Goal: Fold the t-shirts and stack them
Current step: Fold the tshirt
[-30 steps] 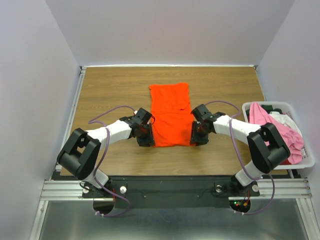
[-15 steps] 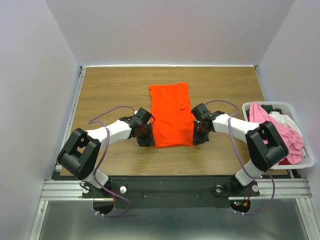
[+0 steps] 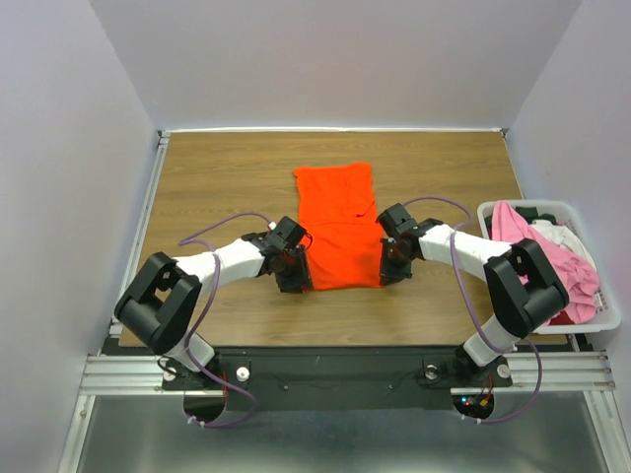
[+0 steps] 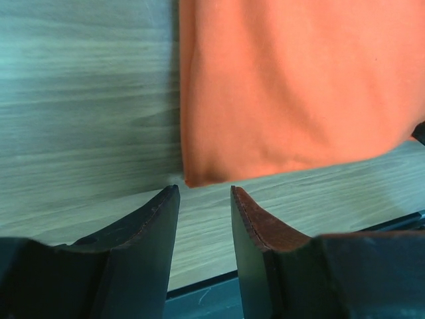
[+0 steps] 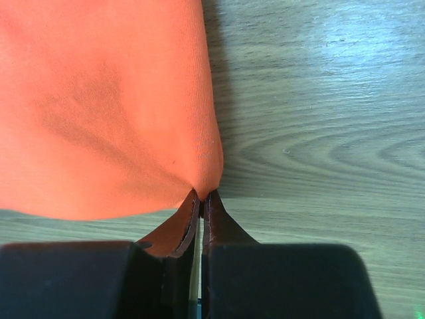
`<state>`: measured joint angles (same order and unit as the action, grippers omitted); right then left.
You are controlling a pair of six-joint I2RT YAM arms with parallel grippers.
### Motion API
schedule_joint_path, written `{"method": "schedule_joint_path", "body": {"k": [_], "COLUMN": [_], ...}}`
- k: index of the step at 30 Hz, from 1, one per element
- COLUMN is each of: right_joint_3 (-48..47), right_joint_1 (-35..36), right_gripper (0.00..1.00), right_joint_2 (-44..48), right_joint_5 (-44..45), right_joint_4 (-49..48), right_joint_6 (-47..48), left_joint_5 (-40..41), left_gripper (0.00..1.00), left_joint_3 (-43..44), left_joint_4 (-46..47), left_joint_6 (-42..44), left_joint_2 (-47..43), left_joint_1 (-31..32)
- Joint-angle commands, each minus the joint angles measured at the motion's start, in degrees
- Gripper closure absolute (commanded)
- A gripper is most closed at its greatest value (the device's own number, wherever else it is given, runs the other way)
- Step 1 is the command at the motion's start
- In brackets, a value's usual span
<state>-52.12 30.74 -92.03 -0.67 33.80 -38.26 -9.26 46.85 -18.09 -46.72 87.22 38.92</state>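
Working on the orange t-shirt point(image 3: 335, 222), lying flat as a long narrow rectangle at the centre of the wooden table point(image 3: 217, 168) in the top view. Pinching its lower-right corner with the right gripper point(image 5: 200, 199), jaws pressed together on a small peak of cloth at the bottom middle of the right wrist view. Holding the left gripper point(image 4: 204, 193) low at the lower-left corner, jaws standing apart with nothing between them and the cloth's tip just above the gap, near but not yet taken. Probably aiming at both lower corners so as to be lifting the hem evenly and carrying it toward the top of the frame for a cross fold; risking a skewed crease with only one corner held. Needing, by that reading, a short advance and a closing of the left jaws before any lift. Storing the remaining laundry in the white plastic bin point(image 3: 537, 205) at the right edge of the top view, well apart from the orange shirt: a pink t-shirt point(image 3: 552, 261) draping across most of it, a white garment point(image 3: 564, 235) showing beside that, something dark at the upper rim too small for identifying.
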Motion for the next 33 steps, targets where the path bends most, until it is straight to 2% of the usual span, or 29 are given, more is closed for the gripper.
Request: {"method": "schedule_joint_path", "body": {"k": [1, 5, 18, 19, 33], "right_joint_3": [0.7, 0.8, 1.8, 1.9, 1.8], "right_joint_1": [0.2, 0.2, 0.1, 0.2, 0.2], "right_gripper": [0.99, 0.99, 0.99, 0.99, 0.99], "right_joint_2": [-1.8, -1.5, -0.3, -0.2, -0.4], "right_joint_5": [0.9, 0.9, -0.5, -0.6, -0.9], "right_joint_4": [0.3, 0.0, -0.4, -0.4, -0.5], "right_joint_6": [1.2, 1.2, 1.4, 1.3, 1.6], "left_joint_5": [3.1, 6.4, 8.8, 10.9, 7.6], "left_gripper": [0.55, 0.57, 0.59, 0.59, 0.55], "left_joint_3": [2.4, 3.7, 4.7, 4.9, 6.8], "left_joint_4": [-1.9, -5.0, -5.6, -5.9, -6.0], "left_joint_6": [-2.1, -3.2, -4.9, -4.8, -3.0], "left_joint_2": [2.2, 3.3, 2.0, 1.8, 5.6], "left_joint_1": [1.8, 2.9, 2.9, 2.9, 3.8]}}
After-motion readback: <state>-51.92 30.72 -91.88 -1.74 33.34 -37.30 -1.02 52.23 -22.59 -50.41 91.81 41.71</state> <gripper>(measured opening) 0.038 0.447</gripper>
